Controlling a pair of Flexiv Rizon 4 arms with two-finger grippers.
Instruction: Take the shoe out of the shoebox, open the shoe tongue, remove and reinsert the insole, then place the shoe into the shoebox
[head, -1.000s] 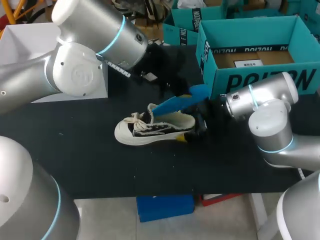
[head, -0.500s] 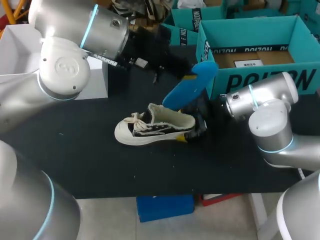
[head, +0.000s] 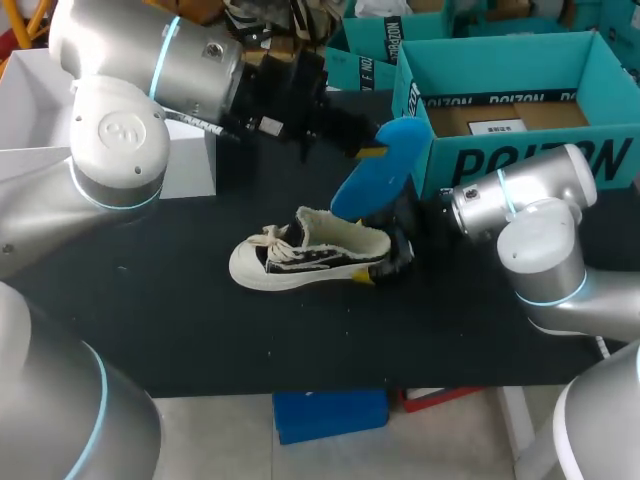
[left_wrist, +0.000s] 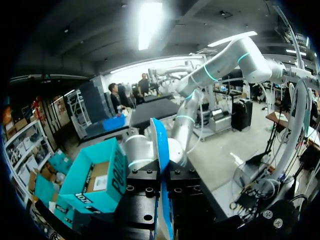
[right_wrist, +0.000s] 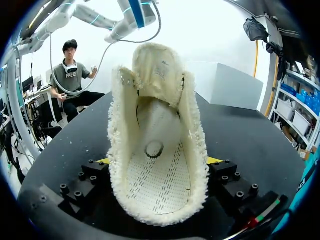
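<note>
Your shoe (head: 310, 255) lies on its sole near the middle of the black counter (head: 150, 330), with its toe toward 9 o'clock and its heel toward 3 o'clock. The laces are bunched loosely over the toe end.

Your right arm (head: 530, 220) comes in from 3 o'clock, and the right jaws are clamped on the heel. In the right wrist view a yellow fingertip (right_wrist: 215, 160) presses against the fleecy collar on each side of the shoe (right_wrist: 157, 145). You look straight into the opening there. The tongue (right_wrist: 155, 65) stands up at the far end, and the bare perforated footbed shows inside.

Your left arm (head: 150, 80) enters from 9 o'clock and reaches past the middle. The left jaws are clamped on the blue insole (head: 380, 170) and hold it in the air, clear of the shoe. It hangs above the heel end, slightly toward 12 o'clock. It is tilted, with its upper end leaning toward the shoebox and its lower end close over the collar. In the left wrist view the insole (left_wrist: 161, 150) runs edge-on between the two black finger blocks and sticks out ahead of them.

The open teal shoebox (head: 520, 90) sits at about 1 o'clock from the shoe, at the far right of the counter. Its near wall is just behind the right arm's wrist, and a brown floor with a white label shows inside. The left wrist view shows the same shoebox (left_wrist: 95, 180) off to the side of the jaws. A white box (head: 30, 90) stands at 10 o'clock, partly hidden behind the left arm.
</note>
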